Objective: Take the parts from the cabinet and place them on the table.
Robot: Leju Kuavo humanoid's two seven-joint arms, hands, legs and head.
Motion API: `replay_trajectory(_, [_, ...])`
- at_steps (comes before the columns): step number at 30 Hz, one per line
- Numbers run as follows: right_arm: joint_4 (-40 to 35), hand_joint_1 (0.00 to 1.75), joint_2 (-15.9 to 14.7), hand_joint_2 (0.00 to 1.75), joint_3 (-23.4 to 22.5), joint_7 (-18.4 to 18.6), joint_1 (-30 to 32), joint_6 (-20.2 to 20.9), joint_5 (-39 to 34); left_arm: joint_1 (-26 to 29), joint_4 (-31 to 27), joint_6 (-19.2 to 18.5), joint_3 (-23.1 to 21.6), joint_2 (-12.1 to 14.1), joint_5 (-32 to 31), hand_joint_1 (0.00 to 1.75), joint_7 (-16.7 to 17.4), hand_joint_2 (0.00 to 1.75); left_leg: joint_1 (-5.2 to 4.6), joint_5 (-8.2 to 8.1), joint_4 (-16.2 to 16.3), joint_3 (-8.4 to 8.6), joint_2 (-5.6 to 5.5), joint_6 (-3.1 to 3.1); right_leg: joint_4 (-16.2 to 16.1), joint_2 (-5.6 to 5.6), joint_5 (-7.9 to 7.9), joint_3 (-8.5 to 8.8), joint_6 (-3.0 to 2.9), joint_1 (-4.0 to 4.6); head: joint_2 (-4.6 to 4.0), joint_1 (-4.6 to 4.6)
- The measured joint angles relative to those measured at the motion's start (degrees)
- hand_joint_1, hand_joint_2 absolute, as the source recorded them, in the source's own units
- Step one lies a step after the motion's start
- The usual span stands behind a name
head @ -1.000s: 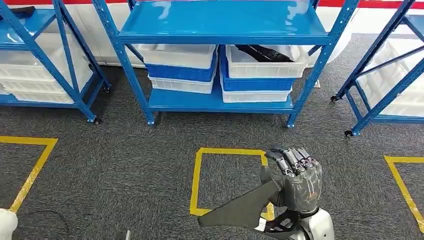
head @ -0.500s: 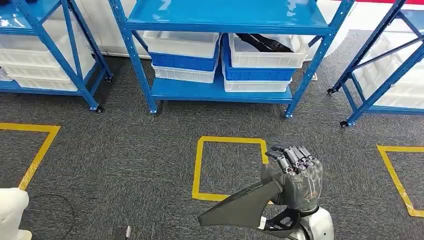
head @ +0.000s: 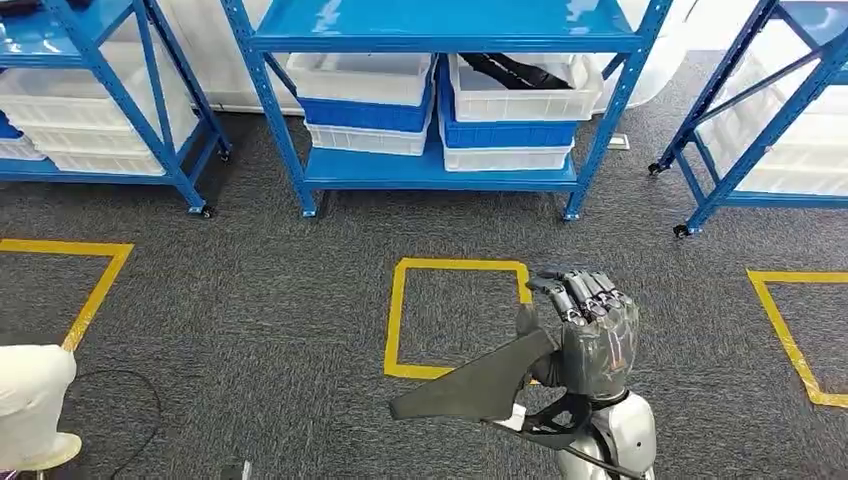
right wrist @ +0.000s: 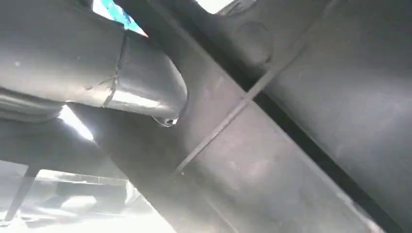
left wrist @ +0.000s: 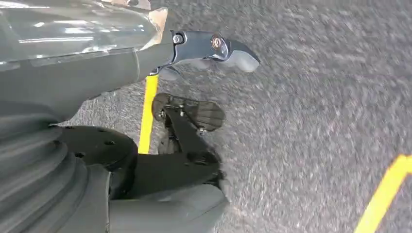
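Observation:
My right hand [head: 595, 340] is raised low in the head view and grips a flat black wing-shaped part [head: 470, 385], which points out to the left over the carpet. In the right wrist view the part's ribbed black surface [right wrist: 291, 145] lies close against a grey finger [right wrist: 121, 73]. The blue cabinet [head: 440, 178] stands ahead; a white bin on its lower shelf holds more black parts [head: 515, 70]. My left hand [left wrist: 214, 46] hangs above the floor with a finger stretched out and nothing in it.
A yellow taped square [head: 398, 310] marks the grey carpet right in front of me, with others at the left [head: 95, 290] and right [head: 790, 340]. More blue racks with white bins stand left [head: 150, 110] and right [head: 760, 120]. A white rounded object [head: 30, 400] with a cable sits lower left.
The whole picture has shifted: the camera has moved, the racks sit higher in view and the white object shows larger at lower left. My right hand still holds the black part.

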Motion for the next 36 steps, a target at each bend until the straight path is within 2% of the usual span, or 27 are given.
replay_trajectory(1, [0.7,1.75,-0.2,0.0,0.2,-0.1,-1.0,0.0,-0.4,0.1,0.0,0.2,0.1,0.0,0.3,0.0,-0.2,1.75,-0.03,-0.9,-5.3,3.67,-0.17,0.32,0.1,0.03,0.24,-0.24,0.39,0.06,0.0,-0.02])
replay_trajectory(2, [1.0,1.75,-0.3,0.0,0.2,-0.1,-1.9,0.0,-0.7,0.1,0.0,0.2,0.3,0.0,0.5,0.0,-0.3,1.75,-0.25,-1.22,-7.8,4.96,-0.29,0.53,0.2,0.01,0.63,-0.49,0.92,0.48,0.0,0.0])
replay_trajectory(4, [2.6,1.75,-0.4,0.0,0.7,0.0,-4.0,0.0,-0.8,0.2,0.0,0.1,0.6,0.0,0.6,0.0,-0.6,1.75,-0.62,-1.33,-8.0,4.54,-0.29,0.73,0.2,-0.14,1.43,-1.01,1.79,0.27,0.0,0.09])
replay_trajectory(5, [3.2,1.75,-0.4,0.0,0.9,0.0,-4.7,0.0,-0.7,0.4,0.0,0.1,0.7,0.0,0.7,0.0,-0.6,1.75,-0.76,-0.89,-8.1,4.25,-0.25,1.35,0.1,-0.17,1.94,-1.16,2.17,0.26,0.0,0.18])
replay_trajectory(6, [3.7,1.75,-0.5,0.0,0.9,0.2,-5.2,0.0,-0.8,0.6,0.0,0.1,0.9,0.0,0.8,0.0,-0.6,1.75,-0.16,0.13,-9.0,3.82,0.08,2.5,0.5,-0.18,1.77,-1.78,2.59,0.68,0.0,0.26])
replay_trajectory(7, [4.1,1.75,-0.5,0.0,0.9,0.3,-5.6,0.0,-0.7,0.6,0.0,0.1,0.9,0.0,0.8,0.0,-0.6,1.75,-0.48,0.75,-9.0,3.18,0.16,2.83,1.7,-0.03,0.16,-2.63,2.35,0.41,0.0,0.11])
replay_trajectory(8, [4.5,1.75,-0.6,0.0,1.0,0.3,-6.0,0.0,-0.7,0.6,0.0,0.1,0.9,0.1,0.8,0.0,-0.7,1.75,-0.52,1.36,-9.0,2.26,0.21,3.44,4.7,0.0,-2.91,-4.11,1.59,0.47,0.0,0.65])
replay_trajectory(10, [5.4,1.75,-0.8,0.0,1.1,0.3,-6.5,0.0,-0.7,0.9,0.0,0.0,1.2,0.2,0.9,0.0,-0.7,1.75,-0.8,2.88,-9.0,0.31,0.22,3.74,14.4,0.03,-8.64,-6.78,1.06,0.44,0.0,0.68])
replay_trajectory(11, [5.6,1.75,-0.9,0.0,1.2,0.3,-6.5,0.0,-0.7,0.9,0.0,0.0,1.2,0.2,0.9,0.0,-0.7,1.75,-0.88,3.5,-8.9,-0.52,0.24,3.75,17.4,0.06,-9.31,-7.29,1.42,0.43,0.0,0.79])
replay_trajectory(12, [5.9,1.75,-0.9,0.0,1.3,0.3,-6.5,0.0,-0.7,1.0,0.0,0.0,1.3,0.2,0.9,0.0,-0.7,1.75,-0.94,4.16,-8.9,-1.35,0.24,3.72,18.4,0.07,-8.76,-6.81,1.91,0.44,0.0,0.74])
replay_trajectory(14, [6.4,1.75,-1.0,0.0,1.4,0.4,-6.6,0.0,-0.7,1.0,0.0,0.0,1.4,0.2,0.9,0.0,-0.7,1.75,-1.09,5.52,-8.8,-3.02,0.21,3.53,14.0,0.08,-5.26,-2.76,3.09,0.46,0.0,0.77])
replay_trajectory(15, [6.6,1.75,-1.0,0.0,1.4,0.4,-6.8,0.0,-0.7,1.0,0.0,0.0,1.4,0.2,0.9,0.0,-0.7,1.75,-1.16,6.26,-8.8,-3.81,0.16,3.34,8.9,0.07,-3.85,0.87,3.22,0.46,0.0,0.74])
replay_trajectory(16, [6.7,1.75,-1.0,0.0,1.5,0.5,-7.0,0.0,-0.7,1.0,0.0,0.0,1.4,0.2,1.0,0.0,-0.7,1.75,-1.2,6.86,-8.7,-4.22,0.12,3.13,3.8,0.06,-4.17,4.5,2.77,0.46,0.0,0.74])
replay_trajectory(17, [6.7,1.75,-1.0,0.0,1.7,0.8,-7.3,0.0,-0.7,1.0,0.0,0.0,1.4,0.2,1.0,0.0,-0.7,1.75,-1.53,7.32,-8.4,-4.8,0.06,2.76,-1.3,0.07,-5.71,7.68,2.13,1.0,0.0,0.85])
replay_trajectory(20, [7.1,1.75,-1.1,0.0,1.9,1.5,-7.5,0.0,-1.0,1.2,0.0,0.0,1.6,0.3,1.3,0.0,-0.7,1.75,-1.31,9.12,-8.8,-4.93,0.22,1.88,-1.3,0.29,-5.43,6.2,0.79,1.49,0.0,0.37])
replay_trajectory(21, [7.3,1.75,-1.1,0.0,1.9,1.8,-7.6,0.0,-1.2,1.4,0.0,0.0,1.7,0.3,1.6,0.0,-0.7,1.75,-1.32,9.6,-8.8,-5.11,0.12,1.5,-1.6,0.21,-4.77,5.77,0.13,0.9,0.0,0.33])
replay_trajectory(22, [7.7,1.75,-1.1,0.0,2.2,2.0,-8.0,0.0,-1.6,1.6,0.0,-0.1,1.8,0.5,1.7,0.0,-0.8,1.75,-0.87,7.76,-8.0,-5.66,-0.17,1.11,-1.5,-0.07,-4.04,5.51,-0.25,0.3,0.0,0.46])
replay_trajectory(24, [8.4,1.75,-1.2,0.0,2.6,2.3,-8.7,0.0,-2.4,2.0,0.0,-0.3,2.0,0.7,1.8,0.0,-0.9,1.75,-0.53,-0.55,-1.6,-7.17,-0.25,0.12,-1.5,-0.09,-2.57,3.96,-1.57,0.34,0.0,-0.09])
replay_trajectory(25, [8.8,1.75,-1.2,0.0,2.8,2.3,-9.0,0.0,-2.7,2.1,0.0,-0.4,2.3,0.8,1.9,0.0,-0.9,1.75,-0.35,-3.71,3.1,-8.15,-0.25,-0.33,-1.4,-0.08,-1.79,3.52,-1.54,0.35,0.0,-0.02])
replay_trajectory(26, [9.2,1.75,-1.3,0.0,2.9,2.3,-9.2,0.0,-3.0,2.2,0.0,-0.4,2.4,0.8,1.9,0.0,-0.9,1.75,-0.16,-5.19,7.1,-8.88,-0.25,-0.7,-1.4,-0.11,-1.11,2.65,-1.43,0.36,0.0,-0.11])
replay_trajectory(27, [9.5,1.75,-1.4,0.0,2.9,2.3,-9.4,0.0,-3.3,2.2,0.0,-0.5,2.6,0.9,2.1,0.0,-1.0,1.75,0.1,-4.83,9.7,-8.9,-0.22,-0.97,-1.2,-0.13,-0.33,1.66,-1.2,0.34,0.0,-0.07])
replay_trajectory(28, [9.8,1.75,-1.4,0.0,2.9,2.3,-9.5,0.0,-3.5,2.2,0.0,-0.5,2.6,0.9,2.2,0.0,-1.0,1.75,0.42,-3.2,9.9,-8.02,-0.23,-1.21,-1.1,-0.16,0.17,0.74,-1.01,0.27,0.0,-0.09])
replay_trajectory(30, [10.4,1.75,-1.5,0.0,2.9,2.1,-9.8,0.0,-4.0,2.3,0.0,-0.5,2.8,1.0,2.2,0.0,-1.1,1.75,0.93,0.34,3.0,-2.05,-0.17,-1.37,-0.3,-0.14,1.06,-1.09,-0.27,0.0,0.0,-0.09])
replay_trajectory(31, [10.5,1.75,-1.5,0.0,2.8,1.9,-10.0,0.0,-4.2,2.2,0.0,-0.6,2.8,1.0,2.2,0.0,-1.2,1.75,1.12,0.28,-2.6,2.11,-0.23,-1.38,0.1,-0.14,1.32,-1.7,0.03,-0.04,0.0,-0.11])
replay_trajectory(32, [10.6,1.75,-1.5,0.0,2.8,1.8,-10.1,0.0,-4.3,2.2,0.0,-0.7,2.8,1.0,2.2,0.0,-1.2,1.75,0.87,-1.96,-7.0,4.98,-0.39,-1.32,0.4,-0.12,1.62,-2.29,0.49,0.21,0.0,-0.2])
replay_trajectory(34, [10.8,1.75,-1.5,0.0,2.8,1.8,-10.4,0.0,-4.4,2.3,0.0,-0.7,2.8,1.1,2.2,0.0,-1.3,1.75,0.37,-2.13,-8.2,4.6,-0.5,-0.59,0.4,-0.33,2.51,-2.61,1.41,0.26,0.0,0.04])
replay_trajectory(36, [11.0,1.75,-1.6,0.0,2.7,1.8,-10.4,0.0,-4.5,2.4,0.0,-0.7,2.9,1.1,2.2,0.0,-1.3,1.75,-0.09,-1.12,-8.4,3.95,-0.43,0.92,0.0,-0.29,3.57,-3.24,2.49,0.26,0.0,0.04])
